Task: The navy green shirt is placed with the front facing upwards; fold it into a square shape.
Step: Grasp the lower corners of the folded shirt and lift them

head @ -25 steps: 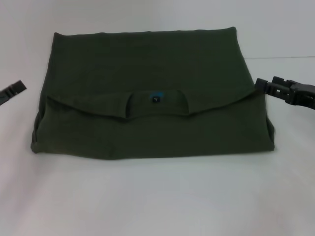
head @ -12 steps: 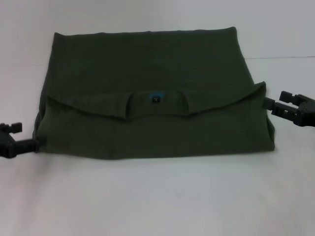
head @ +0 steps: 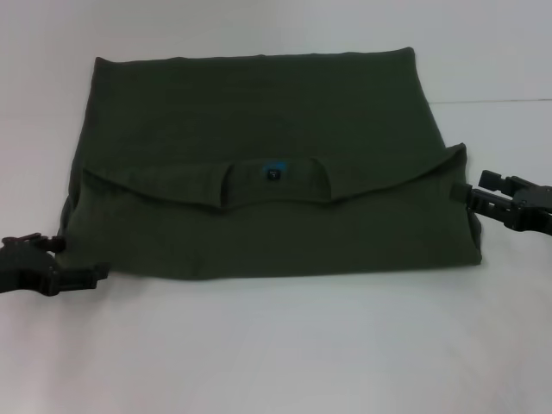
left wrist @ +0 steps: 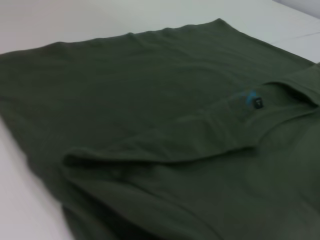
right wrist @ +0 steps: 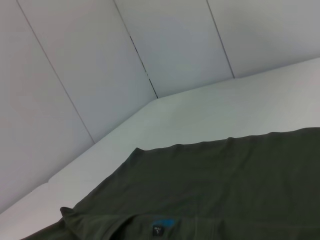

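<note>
The navy green shirt (head: 259, 112) lies on the white table, folded into a wide rectangle. Its upper part is turned over toward me, so the ribbed neck and the small black-blue label (head: 273, 172) face up; the print is hidden. My left gripper (head: 84, 259) is open at the shirt's near left corner, low on the table. My right gripper (head: 467, 186) is open at the right edge, at the corner of the turned-over flap. The shirt (left wrist: 150, 100) and label (left wrist: 256, 103) fill the left wrist view. The right wrist view shows the shirt (right wrist: 240, 170) and label (right wrist: 158, 231) from the side.
The white table (head: 276, 345) spreads around the shirt, with bare surface in front of it and at both sides. Pale wall panels (right wrist: 175, 45) stand behind the table in the right wrist view.
My left gripper has come in from the far left, dropped down and moved right to the shirt's near left corner. My right gripper has sunk a little and closed in on the right edge.
</note>
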Robot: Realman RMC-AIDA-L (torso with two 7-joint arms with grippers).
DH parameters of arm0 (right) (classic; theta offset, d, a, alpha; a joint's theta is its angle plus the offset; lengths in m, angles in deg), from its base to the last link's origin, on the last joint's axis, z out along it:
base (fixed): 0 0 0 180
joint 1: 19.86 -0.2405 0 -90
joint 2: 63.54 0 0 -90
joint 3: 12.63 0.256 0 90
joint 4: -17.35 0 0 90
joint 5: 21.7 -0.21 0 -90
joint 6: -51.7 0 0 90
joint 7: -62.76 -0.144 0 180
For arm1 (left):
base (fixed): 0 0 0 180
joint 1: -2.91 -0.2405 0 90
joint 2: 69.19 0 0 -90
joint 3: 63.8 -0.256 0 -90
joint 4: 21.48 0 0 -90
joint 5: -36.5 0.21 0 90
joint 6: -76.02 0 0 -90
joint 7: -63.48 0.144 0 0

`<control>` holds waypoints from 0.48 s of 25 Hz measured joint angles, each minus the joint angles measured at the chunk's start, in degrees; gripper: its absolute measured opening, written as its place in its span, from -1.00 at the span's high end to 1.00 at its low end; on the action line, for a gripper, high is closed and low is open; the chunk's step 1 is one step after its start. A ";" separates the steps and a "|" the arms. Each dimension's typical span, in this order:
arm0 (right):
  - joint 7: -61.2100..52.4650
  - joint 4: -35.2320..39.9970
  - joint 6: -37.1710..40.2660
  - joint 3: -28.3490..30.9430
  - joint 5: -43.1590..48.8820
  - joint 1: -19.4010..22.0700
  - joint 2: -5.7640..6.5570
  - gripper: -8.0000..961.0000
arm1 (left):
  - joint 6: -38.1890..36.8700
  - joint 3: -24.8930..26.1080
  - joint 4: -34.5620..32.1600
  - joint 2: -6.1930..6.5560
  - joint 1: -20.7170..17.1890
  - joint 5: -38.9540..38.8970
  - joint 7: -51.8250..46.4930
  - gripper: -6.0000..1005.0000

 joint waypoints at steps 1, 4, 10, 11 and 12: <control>-0.12 0.11 0.09 0.06 -0.05 0.10 -0.07 -0.72 | -0.11 -0.08 0.29 0.00 0.17 0.07 0.03 -0.79; -0.42 0.35 0.43 0.34 -0.11 0.29 -0.25 -0.72 | -0.42 -0.20 0.64 0.06 0.32 0.07 0.06 -0.77; -0.53 0.46 0.47 0.44 -0.20 0.38 -0.26 -0.72 | -0.78 -0.19 0.35 -0.06 0.08 -0.32 0.34 -0.71; -0.54 0.46 0.47 0.44 -0.21 0.38 -0.27 -0.72 | -0.63 -0.20 0.29 -0.10 0.03 -0.32 0.35 -0.71; -0.56 0.46 0.47 0.45 -0.22 0.37 -0.26 -0.72 | -0.38 -0.21 0.23 -0.15 0.00 -0.32 0.35 -0.70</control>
